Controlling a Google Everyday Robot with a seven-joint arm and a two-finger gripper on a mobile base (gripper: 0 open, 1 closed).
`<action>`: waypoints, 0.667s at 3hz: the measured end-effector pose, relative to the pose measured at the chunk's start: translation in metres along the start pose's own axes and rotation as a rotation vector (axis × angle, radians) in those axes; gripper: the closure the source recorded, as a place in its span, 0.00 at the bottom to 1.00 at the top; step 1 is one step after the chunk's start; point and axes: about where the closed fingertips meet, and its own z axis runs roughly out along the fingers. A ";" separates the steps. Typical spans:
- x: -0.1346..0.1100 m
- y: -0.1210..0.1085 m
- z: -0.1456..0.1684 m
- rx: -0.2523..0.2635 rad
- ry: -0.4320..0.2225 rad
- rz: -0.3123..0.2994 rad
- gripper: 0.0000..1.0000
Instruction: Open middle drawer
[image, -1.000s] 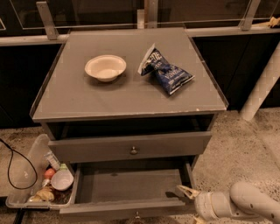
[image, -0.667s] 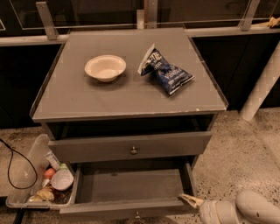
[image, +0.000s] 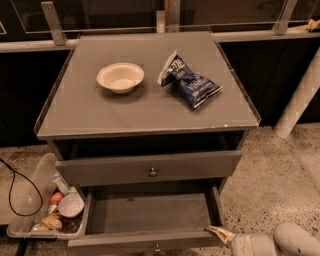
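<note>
The middle drawer (image: 150, 214) is pulled well out below the cabinet's upper drawer; its plain grey inside is bare and its small round knob (image: 157, 247) shows at the bottom edge of the view. My gripper (image: 220, 233) is low at the bottom right, right by the drawer's right front corner, with the pale arm (image: 280, 242) behind it. It holds nothing that I can see.
The upper drawer front (image: 150, 169) with its knob sits above the open drawer. On the cabinet top lie a white bowl (image: 120, 76) and a blue chip bag (image: 190, 80). A clear bin (image: 30, 200) of items and a black cable (image: 15, 187) are on the floor at left. A white post (image: 300, 100) stands at right.
My arm has drawn back down and to the right, toward the drawer's front corner, and shows less in view. The drawer has stayed open in the same place.
</note>
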 end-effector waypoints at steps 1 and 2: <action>0.000 0.000 0.000 0.000 0.000 0.000 0.59; 0.000 0.000 0.000 0.000 0.000 0.000 0.36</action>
